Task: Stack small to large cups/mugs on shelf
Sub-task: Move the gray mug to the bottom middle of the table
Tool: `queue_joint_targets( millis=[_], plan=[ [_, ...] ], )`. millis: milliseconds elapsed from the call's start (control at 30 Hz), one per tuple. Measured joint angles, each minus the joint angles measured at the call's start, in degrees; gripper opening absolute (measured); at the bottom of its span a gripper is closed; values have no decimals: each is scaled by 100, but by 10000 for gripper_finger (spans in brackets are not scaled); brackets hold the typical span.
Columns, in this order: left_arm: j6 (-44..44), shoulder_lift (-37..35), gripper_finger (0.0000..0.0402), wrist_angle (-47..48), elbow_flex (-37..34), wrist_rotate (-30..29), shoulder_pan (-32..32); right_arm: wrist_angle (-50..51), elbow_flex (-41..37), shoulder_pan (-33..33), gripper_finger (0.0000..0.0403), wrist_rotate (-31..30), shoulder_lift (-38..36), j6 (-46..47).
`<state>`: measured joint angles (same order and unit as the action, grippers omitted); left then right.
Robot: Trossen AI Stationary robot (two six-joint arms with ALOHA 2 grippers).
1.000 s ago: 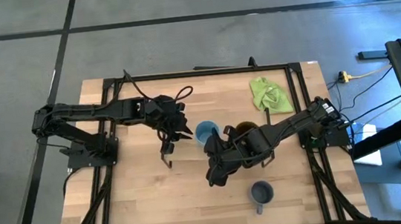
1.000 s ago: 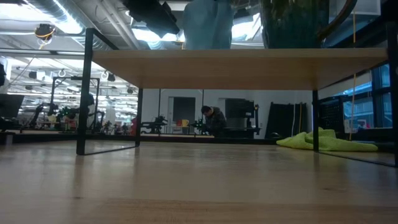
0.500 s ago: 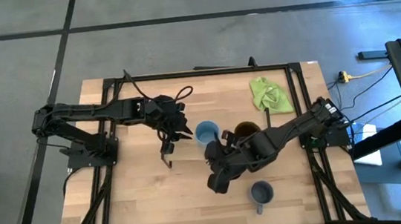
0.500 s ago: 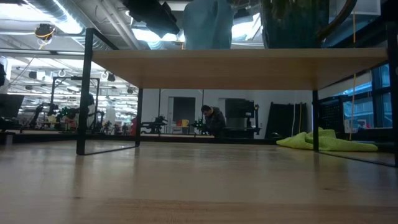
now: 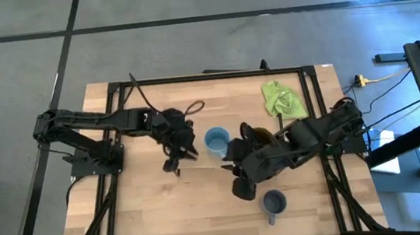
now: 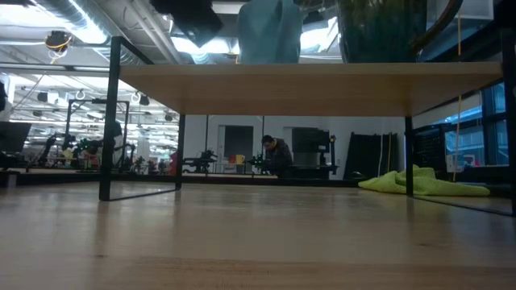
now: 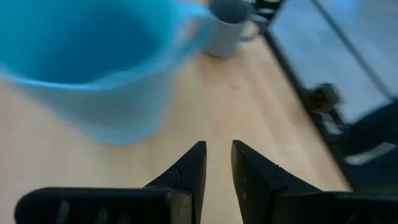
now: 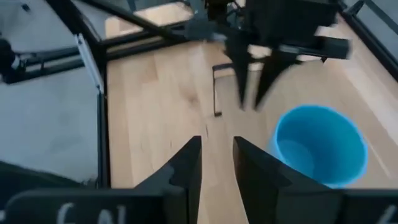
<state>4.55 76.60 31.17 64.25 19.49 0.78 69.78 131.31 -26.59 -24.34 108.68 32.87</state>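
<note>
Light blue mug [image 5: 215, 140] and brown mug [image 5: 257, 137] on shelf [image 6: 306, 80]. Left gripper [image 5: 174, 165] beside blue mug, fingers slightly parted, empty. Right gripper [image 5: 241, 190] fingers slightly parted, empty.

Right hand [image 5: 242, 189] released brown mug [image 5: 257, 137], withdrew.

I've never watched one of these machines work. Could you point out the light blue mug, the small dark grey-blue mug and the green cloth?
light blue mug [image 5: 215, 140], high view, on its inside bottom.
dark grey-blue mug [image 5: 274, 201], high view, on its open mouth.
green cloth [image 5: 281, 99], high view, on its crumpled middle.
</note>
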Motion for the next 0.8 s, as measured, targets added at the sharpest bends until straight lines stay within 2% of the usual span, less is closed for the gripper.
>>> queue_joint_targets(
  millis=[133, 300, 400, 567, 700, 800],
  plan=[
    [-444, 0, 69, 95, 0, 284, 506, 490, 68, -249, 93, -4, 4, 301],
    [-751, -121, 62, 96, -2, -186, 1335, 1013, 68, -761, 93, 1, 52, 791],
    [-1020, -297, 54, 99, -2, -1005, 1895, 1080, 68, -1064, 93, -121, 50, 1143],
    [-1440, -701, 45, 84, -2, -2891, 2998, 1211, 76, -1483, 93, -159, 166, 1490],
    [-1648, -841, 45, 80, -2, -4256, 3840, 1292, 72, -1763, 93, 620, 622, 1386],
    [-1771, -811, 44, 83, 0, -4880, 4401, 1454, 68, -2009, 93, 1066, 975, 1369]
  ],
)
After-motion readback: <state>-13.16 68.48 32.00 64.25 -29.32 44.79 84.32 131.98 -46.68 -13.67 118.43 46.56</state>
